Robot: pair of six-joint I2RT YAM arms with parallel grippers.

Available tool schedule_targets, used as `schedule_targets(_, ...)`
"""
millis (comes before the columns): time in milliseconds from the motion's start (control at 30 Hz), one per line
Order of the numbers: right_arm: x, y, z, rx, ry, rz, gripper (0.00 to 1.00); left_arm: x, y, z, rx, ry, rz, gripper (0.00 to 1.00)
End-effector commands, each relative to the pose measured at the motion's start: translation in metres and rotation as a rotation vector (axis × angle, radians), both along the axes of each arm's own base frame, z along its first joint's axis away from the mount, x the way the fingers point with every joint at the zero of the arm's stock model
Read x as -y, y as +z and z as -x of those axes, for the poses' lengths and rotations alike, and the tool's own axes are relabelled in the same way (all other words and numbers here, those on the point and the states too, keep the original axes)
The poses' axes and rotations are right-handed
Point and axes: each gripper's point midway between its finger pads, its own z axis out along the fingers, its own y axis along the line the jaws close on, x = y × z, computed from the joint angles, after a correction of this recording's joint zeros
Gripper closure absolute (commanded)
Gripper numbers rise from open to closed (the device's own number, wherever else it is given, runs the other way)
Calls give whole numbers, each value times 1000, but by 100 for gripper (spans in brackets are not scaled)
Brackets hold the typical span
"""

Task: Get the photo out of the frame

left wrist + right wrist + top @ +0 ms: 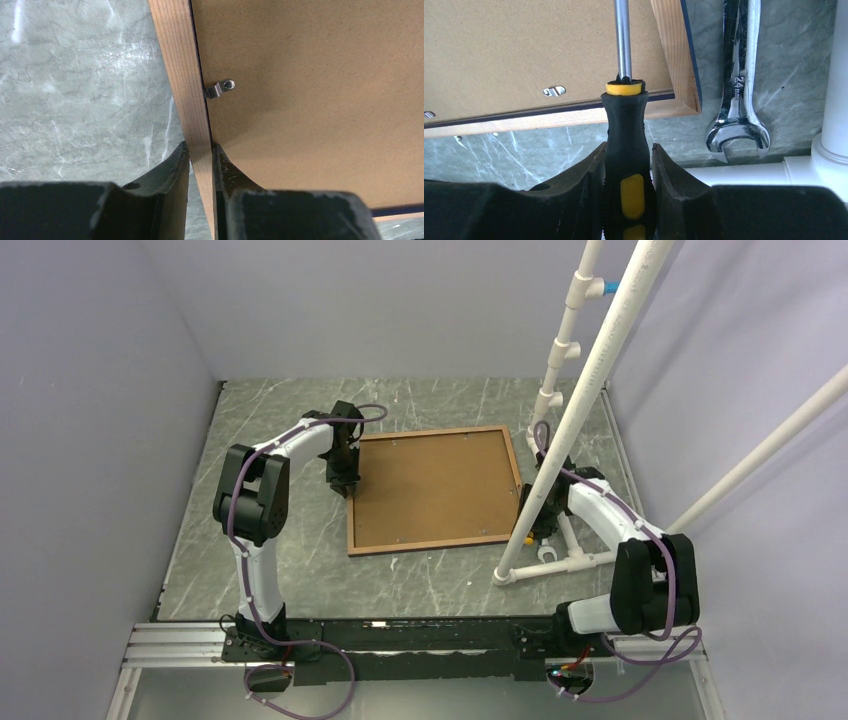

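The frame (430, 543) lies face down on the table, its light wood back rim up. Inside it the photo (435, 485) shows only its brown back; the printed side is hidden. My left gripper (347, 480) is shut on the frame's left rail (182, 75), one finger on each side (200, 150). A small metal clip (220, 89) holds the brown back next to that rail. My right gripper (628, 147) is shut on a black and yellow screwdriver (626, 130). Its steel shaft reaches over the brown back near the frame's corner (674, 60).
A white PVC pipe stand (590, 390) rises at the right and partly hides the right gripper (540, 502). A 24 mm steel wrench (738, 100) lies on the marble table beside the frame's corner. More clips (554, 91) sit along the near rail.
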Motion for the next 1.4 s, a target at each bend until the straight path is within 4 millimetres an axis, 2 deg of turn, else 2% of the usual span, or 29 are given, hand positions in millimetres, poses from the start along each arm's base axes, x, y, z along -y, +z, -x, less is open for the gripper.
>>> schedule_targets(0, -5, 9, -15, 34, 25, -18, 100, -6, -2, -11, 34, -27, -39, 100)
schedule_targets(233, -16, 10, -15, 37, 76, 2, 100, -6, -1, -12, 35, -26, -38, 100)
schedule_targets(433, -4, 7, -11, 10, 43, 86, 100, -6, -2, -12, 34, -26, -39, 100)
schedule_targets(633, 9, 12, -9, 7, 16, 152, 100, -6, -2, -12, 33, -25, -39, 100)
schedule_targets(933, 7, 18, -2, 2, 26, 138, 100, -5, -2, -11, 29, -29, -28, 100)
schedule_targets(1200, 0, 15, 6, -41, 16, 96, 100, -4, -1, -11, 31, -32, -26, 100)
schedule_targets(1367, 3, 12, 14, -64, 13, 105, 100, -3, 0, -11, 34, -32, -20, 100)
